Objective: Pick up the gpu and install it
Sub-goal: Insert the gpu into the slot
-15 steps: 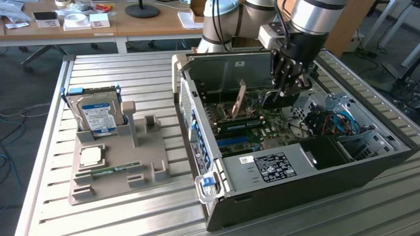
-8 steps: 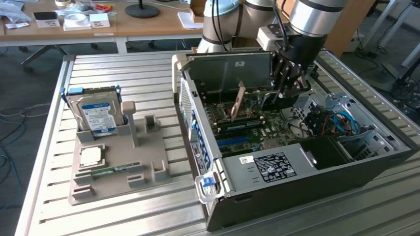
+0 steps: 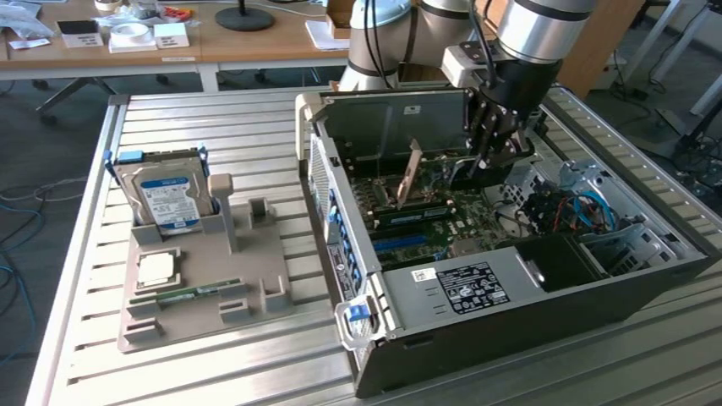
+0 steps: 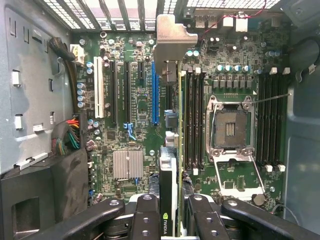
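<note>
Green-edged gpu (image 4: 168, 185), clenched in the claw (image 4: 172, 217), hangs on edge near the motherboard's (image 4: 145, 107) blue slot (image 4: 155, 90), likely to align its connector, at the exterior view's two o'clock.

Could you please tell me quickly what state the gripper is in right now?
Gripper: closed, holding the gpu over the motherboard.
</note>
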`<state>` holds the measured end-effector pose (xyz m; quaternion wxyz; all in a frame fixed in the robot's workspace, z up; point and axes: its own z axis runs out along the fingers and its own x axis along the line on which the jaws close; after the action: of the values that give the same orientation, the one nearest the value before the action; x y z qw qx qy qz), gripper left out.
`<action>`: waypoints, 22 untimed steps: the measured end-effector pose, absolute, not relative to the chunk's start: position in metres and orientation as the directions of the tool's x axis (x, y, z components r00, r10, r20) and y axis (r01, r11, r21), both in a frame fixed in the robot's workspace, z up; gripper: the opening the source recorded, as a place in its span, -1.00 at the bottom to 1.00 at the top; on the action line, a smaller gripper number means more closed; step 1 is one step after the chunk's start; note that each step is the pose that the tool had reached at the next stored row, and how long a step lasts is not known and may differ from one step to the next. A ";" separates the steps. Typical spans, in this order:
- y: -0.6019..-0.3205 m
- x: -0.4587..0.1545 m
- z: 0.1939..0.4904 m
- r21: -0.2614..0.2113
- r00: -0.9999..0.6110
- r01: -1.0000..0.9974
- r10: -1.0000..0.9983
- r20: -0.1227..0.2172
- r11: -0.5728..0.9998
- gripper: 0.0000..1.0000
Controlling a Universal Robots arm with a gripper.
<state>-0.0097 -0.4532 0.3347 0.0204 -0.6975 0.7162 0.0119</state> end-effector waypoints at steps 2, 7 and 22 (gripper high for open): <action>-0.453 -0.010 0.333 -0.012 -0.026 -1.000 -0.999 -0.046 0.027 -0.47; -0.453 -0.010 0.328 -0.011 -0.026 -1.000 -0.999 -0.046 0.027 -0.47; -0.455 -0.016 0.321 -0.011 -0.026 -1.000 -0.999 -0.046 0.027 -0.47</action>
<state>-0.0162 -0.4550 0.3209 0.0204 -0.6976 0.7161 0.0119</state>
